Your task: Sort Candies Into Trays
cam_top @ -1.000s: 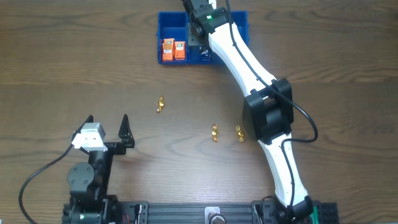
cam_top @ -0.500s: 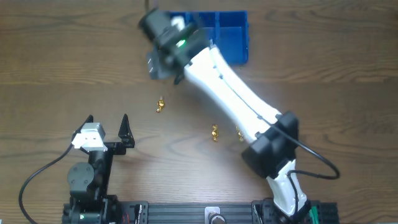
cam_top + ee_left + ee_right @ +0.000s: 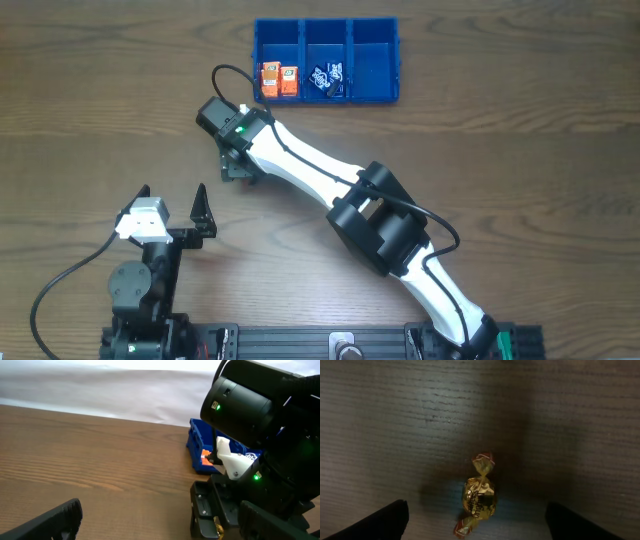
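My right gripper [image 3: 237, 166] hangs, fingers apart, straight over the gold candy [image 3: 480, 497], which lies on the table left of and nearer than the blue tray [image 3: 370, 99]. The candy's long axis runs square to the closing line, so I expect the 2 fingers to meet its middle.

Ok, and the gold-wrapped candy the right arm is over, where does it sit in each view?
Right wrist view: the gold candy lies low in the middle, on wood between the open jaws.
Left wrist view: a small gold glint at the bottom edge, between the right arm's jaws.
Top view: hidden beneath those jaws, left of centre, below the blue tray.
Shared landmark: the right arm's jaws, straddling the candy.
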Tool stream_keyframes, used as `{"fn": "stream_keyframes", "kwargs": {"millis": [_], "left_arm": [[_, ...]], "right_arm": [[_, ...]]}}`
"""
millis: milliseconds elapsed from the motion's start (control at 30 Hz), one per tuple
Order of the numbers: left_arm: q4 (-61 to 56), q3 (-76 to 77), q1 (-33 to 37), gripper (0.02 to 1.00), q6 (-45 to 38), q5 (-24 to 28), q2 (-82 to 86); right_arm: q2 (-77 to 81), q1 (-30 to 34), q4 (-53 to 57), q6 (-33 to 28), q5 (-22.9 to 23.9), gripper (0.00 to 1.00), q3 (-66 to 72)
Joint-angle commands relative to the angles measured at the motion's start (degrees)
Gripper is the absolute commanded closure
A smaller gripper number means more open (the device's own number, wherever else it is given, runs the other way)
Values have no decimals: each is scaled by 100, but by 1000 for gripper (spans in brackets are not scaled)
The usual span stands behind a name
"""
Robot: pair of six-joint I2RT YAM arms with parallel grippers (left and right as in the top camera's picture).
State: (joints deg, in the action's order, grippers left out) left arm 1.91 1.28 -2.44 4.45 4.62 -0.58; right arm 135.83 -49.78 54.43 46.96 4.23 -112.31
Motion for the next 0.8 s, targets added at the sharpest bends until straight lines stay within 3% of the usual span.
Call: {"fn": "stream_keyframes", "kwargs": {"millis": [33,267,400,600,800], "left_arm": [[212,-98,22,20,-20,120,37],[212,-98,22,20,-20,120,37],[212,-98,22,20,-20,120,37],[212,-98,22,20,-20,120,37],[212,-98,22,20,-20,120,37]], "right_arm": [[92,-9,2,306,221,119,-4],[350,2,2,404,306,167,-4],[354,2,15,365,321,478,-4],[354,0,20,361,321,776,-4],[155,44,24,-31,531,873,-28]]}}
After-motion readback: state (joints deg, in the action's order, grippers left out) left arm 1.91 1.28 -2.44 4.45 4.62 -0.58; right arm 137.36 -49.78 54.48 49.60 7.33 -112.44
